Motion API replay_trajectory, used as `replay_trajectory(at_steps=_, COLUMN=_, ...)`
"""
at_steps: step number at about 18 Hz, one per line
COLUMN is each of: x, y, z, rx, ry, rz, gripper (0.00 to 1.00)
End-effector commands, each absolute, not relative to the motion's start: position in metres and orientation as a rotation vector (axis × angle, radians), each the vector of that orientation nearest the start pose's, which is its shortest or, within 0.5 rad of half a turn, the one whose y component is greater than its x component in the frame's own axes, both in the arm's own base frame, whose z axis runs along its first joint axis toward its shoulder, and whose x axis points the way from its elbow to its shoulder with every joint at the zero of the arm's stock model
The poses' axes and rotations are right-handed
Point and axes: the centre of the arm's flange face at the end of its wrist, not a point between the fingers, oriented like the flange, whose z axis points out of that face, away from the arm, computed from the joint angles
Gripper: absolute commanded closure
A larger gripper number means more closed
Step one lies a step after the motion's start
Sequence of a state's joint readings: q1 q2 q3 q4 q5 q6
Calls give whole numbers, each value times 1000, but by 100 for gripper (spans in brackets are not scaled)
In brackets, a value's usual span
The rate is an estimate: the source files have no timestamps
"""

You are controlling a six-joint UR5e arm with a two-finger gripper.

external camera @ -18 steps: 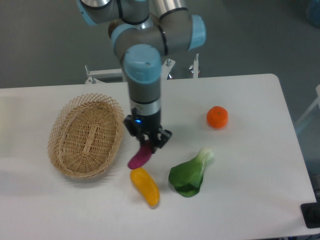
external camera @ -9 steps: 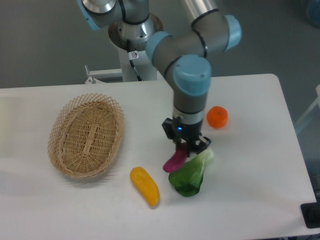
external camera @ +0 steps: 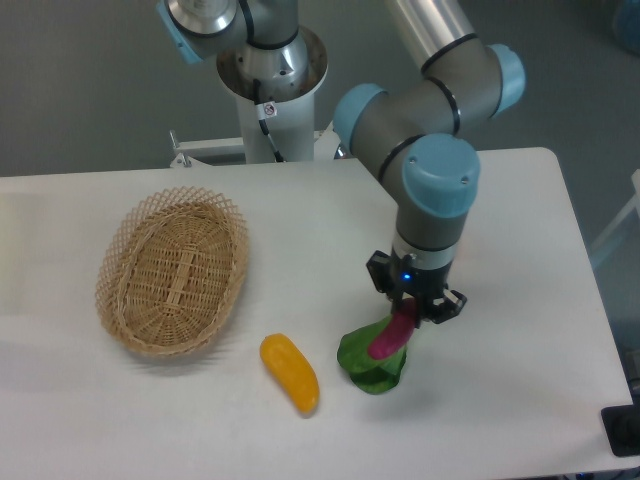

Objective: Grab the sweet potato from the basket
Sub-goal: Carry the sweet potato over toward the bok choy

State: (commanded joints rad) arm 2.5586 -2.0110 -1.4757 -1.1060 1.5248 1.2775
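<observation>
The magenta sweet potato (external camera: pixel 389 336) hangs tilted from my gripper (external camera: pixel 411 309), which is shut on its upper end. It sits in front of the green leafy vegetable (external camera: pixel 368 364), at the table's centre right; whether it touches the leaves I cannot tell. The tan wicker basket (external camera: pixel 120 256) lies far to the left with nothing inside it.
A yellow-orange oblong vegetable (external camera: pixel 290 373) lies near the front, between basket and greens. The arm covers the spot at centre right behind the gripper. The robot's white base post (external camera: pixel 268 105) rises behind the table.
The gripper carried the sweet potato rightward, from beside the basket over the yellow vegetable to above the green leaves. The orange fruit seen earlier is now hidden behind the arm.
</observation>
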Motion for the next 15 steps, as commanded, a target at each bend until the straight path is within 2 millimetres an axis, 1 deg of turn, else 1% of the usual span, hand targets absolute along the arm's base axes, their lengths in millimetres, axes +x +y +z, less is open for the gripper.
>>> replay_trajectory(at_steps=3, x=-490, y=468, z=324, rx=-3014, ry=475, rz=144, gripper=69)
replay_trajectory(at_steps=4, x=-493, y=466, z=321, rx=-3012, ry=512, rz=138, gripper=69)
replay_trajectory(at_steps=5, x=-495, y=465, z=321, rx=-3008, ry=540, rz=142, gripper=69)
replay_trajectory(at_steps=7, x=-498, y=462, z=319, rx=-3008, ry=540, rz=140, gripper=69)
replay_trajectory(at_steps=9, x=-501, y=462, z=314, rx=-3012, ry=540, rz=143, gripper=69)
replay_trajectory(at_steps=15, x=-505, y=460, z=309, rx=-3016, ry=572, rz=144, gripper=69)
